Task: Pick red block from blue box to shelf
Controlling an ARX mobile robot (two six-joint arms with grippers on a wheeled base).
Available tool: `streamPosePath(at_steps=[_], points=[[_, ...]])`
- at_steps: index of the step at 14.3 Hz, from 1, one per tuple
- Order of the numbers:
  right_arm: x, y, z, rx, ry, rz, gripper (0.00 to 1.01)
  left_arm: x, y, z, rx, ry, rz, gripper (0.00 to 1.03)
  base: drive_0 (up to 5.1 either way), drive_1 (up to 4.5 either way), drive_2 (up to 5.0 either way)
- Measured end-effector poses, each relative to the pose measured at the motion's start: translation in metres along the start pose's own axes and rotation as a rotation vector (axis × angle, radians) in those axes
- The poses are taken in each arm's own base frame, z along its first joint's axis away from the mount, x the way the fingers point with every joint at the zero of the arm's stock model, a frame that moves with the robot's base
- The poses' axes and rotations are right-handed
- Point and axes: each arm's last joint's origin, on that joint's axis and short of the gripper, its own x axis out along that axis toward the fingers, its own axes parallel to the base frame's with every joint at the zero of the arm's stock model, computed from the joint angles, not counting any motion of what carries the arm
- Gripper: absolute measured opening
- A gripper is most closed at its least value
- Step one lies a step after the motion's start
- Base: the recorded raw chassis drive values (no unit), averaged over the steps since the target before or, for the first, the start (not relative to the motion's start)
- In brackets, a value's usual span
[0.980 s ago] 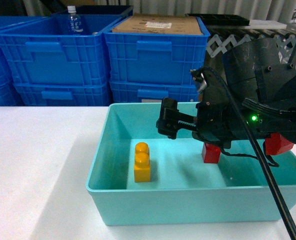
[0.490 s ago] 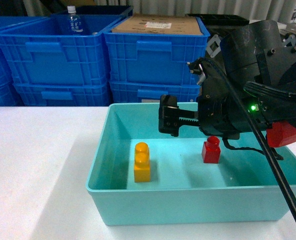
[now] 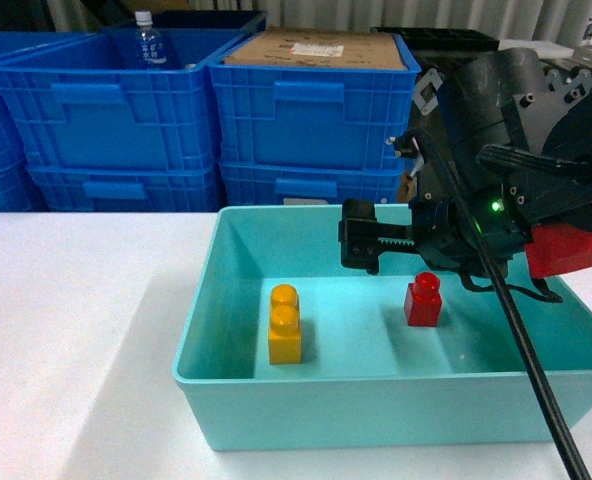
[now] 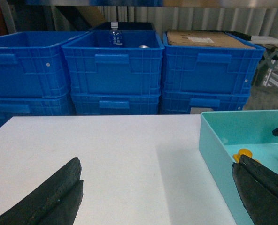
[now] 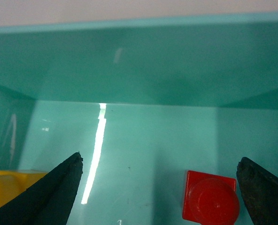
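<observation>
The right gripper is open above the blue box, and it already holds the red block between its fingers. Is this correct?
Not quite. The right gripper is open above the blue box, but the red block sits free on the box floor, as the right wrist view shows.

Even indoor light, soft focus, a few glare spots

The head view is bright and evenly lit; the table (image 3: pixel 66 330) nears white, and a soft shadow falls left of the blue box (image 3: pixel 376 405). Short shadows lie beside the red block (image 3: pixel 423 300) and yellow brick (image 3: pixel 284 325). A green LED glows on the right arm. The right wrist view is dimmer and hazy, with 1 bright glare streak on the box floor. Both wrist views blur the near fingers (image 4: pixel 45 199).
</observation>
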Motion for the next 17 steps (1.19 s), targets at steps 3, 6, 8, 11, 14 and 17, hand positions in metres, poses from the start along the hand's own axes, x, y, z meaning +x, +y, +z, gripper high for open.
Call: streamPosePath(at_steps=[3, 6, 8, 11, 14, 17], points=[[0.013, -0.006, -0.007, 0.032, 0.055, -0.028, 0.98, 0.0, 0.0, 0.0, 0.0, 0.0, 0.0, 0.98, 0.0, 0.0, 0.0], [0.018, -0.005, -0.004, 0.051, 0.062, -0.028, 0.98, 0.0, 0.0, 0.0, 0.0, 0.0, 0.0, 0.98, 0.0, 0.0, 0.0], [0.027, -0.007, -0.009, 0.056, 0.088, -0.043, 0.98, 0.0, 0.0, 0.0, 0.0, 0.0, 0.0, 0.98, 0.0, 0.0, 0.0], [0.033, -0.016, -0.015, 0.065, 0.115, -0.059, 0.98, 0.0, 0.0, 0.0, 0.0, 0.0, 0.0, 0.98, 0.0, 0.0, 0.0], [0.038, -0.02, -0.021, 0.066, 0.132, -0.058, 0.98, 0.0, 0.0, 0.0, 0.0, 0.0, 0.0, 0.98, 0.0, 0.0, 0.0], [0.038, -0.019, -0.022, 0.062, 0.134, -0.042, 0.77, 0.0, 0.0, 0.0, 0.0, 0.0, 0.0, 0.98, 0.0, 0.0, 0.0]])
